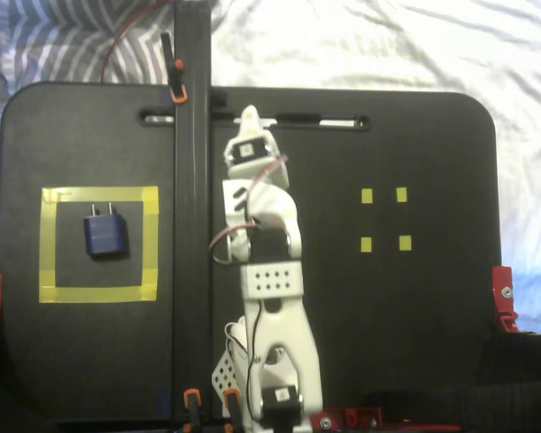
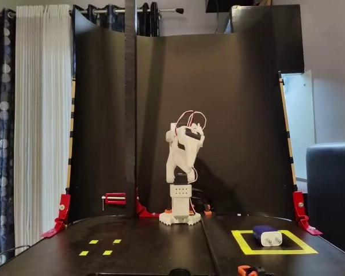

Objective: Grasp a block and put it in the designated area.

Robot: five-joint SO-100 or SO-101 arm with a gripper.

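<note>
Overhead fixed view: black table (image 1: 415, 343) fills most of it, rumpled white sheet (image 1: 388, 45) beyond the far edge; a dark bar lies flat, clamped left of centre, presumably there to carry a camera. My arm (image 1: 270, 298) lies folded along the middle line, well apart from everything the task concerns — it reads as a rest pose, tucked so the working surface is clear. From the front fixed view the arm (image 2: 183, 167) sits hunched over its base, against the black backdrop (image 2: 230, 115), wires looped above.

Designated area (image 1: 99, 244) at the left of the overhead view, wide yellow tape framing black; in the front view it lies right (image 2: 274, 242). The block (image 1: 105, 234) lies flat inside that frame, near its middle, touching no tape, prongs pointing at the far edge; front view agrees (image 2: 266, 236) — so placement looks done, by my judgement.

Four small yellow squares (image 1: 384, 219) opposite, bare; likely the pickup spot.

My gripper (image 1: 251, 126) points at the far edge, holding nothing, its jaws pressed together.
</note>
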